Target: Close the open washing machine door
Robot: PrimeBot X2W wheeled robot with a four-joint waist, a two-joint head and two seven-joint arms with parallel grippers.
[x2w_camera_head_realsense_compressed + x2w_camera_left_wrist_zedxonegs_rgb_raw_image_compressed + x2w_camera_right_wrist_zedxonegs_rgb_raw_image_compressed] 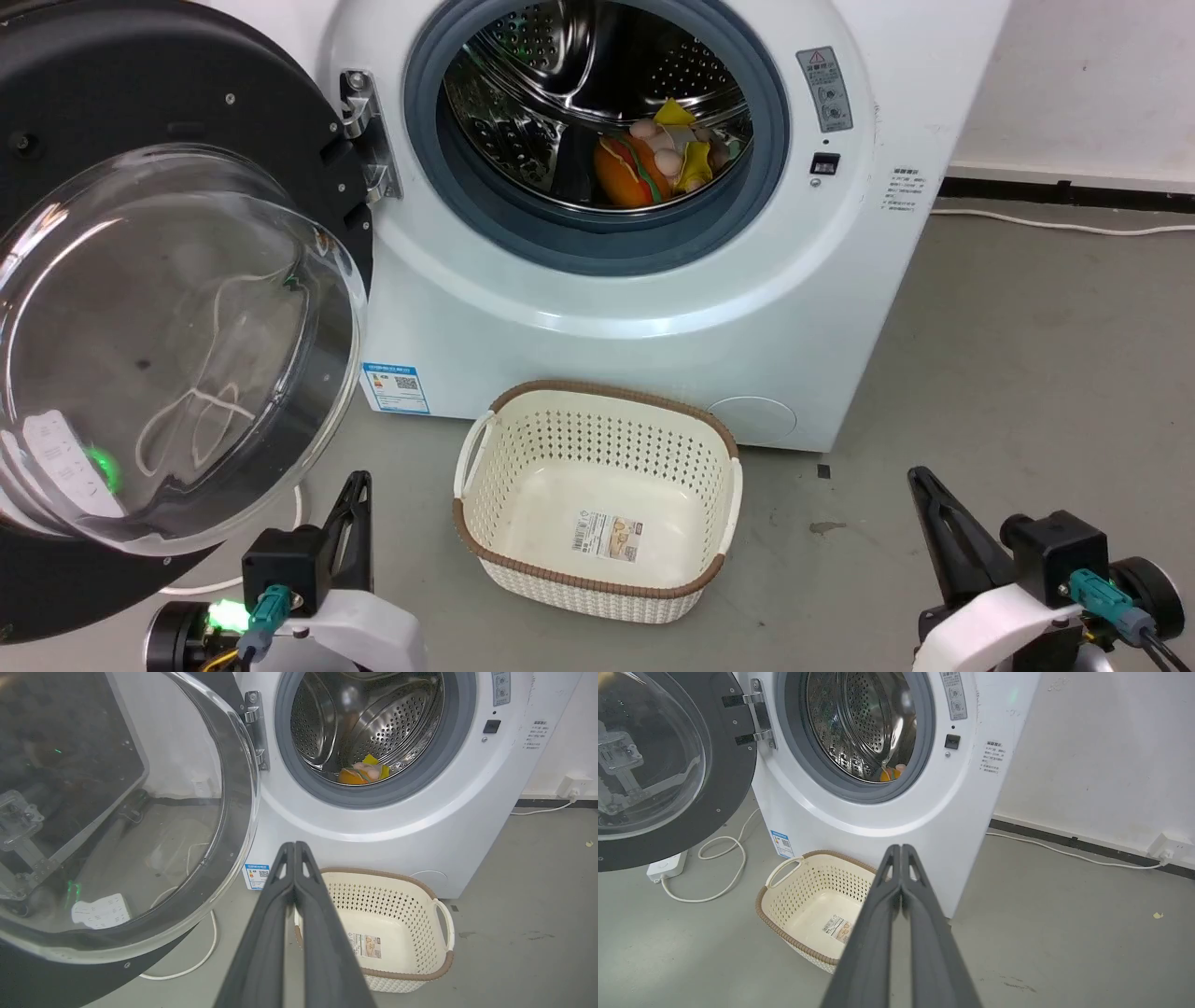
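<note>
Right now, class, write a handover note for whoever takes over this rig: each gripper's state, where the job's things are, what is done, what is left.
Left gripper: shut, empty, low at the left.
Right gripper: shut, empty, low at the right.
Large round door with glossy black rim and clear glass bowl: swung wide open on its hinge, left of the port.
Big white front-loading washing machine: port uncovered, colourful items in the steel drum.
Done: nothing; door untouched.
Left: swing the door shut over the port.
</note>
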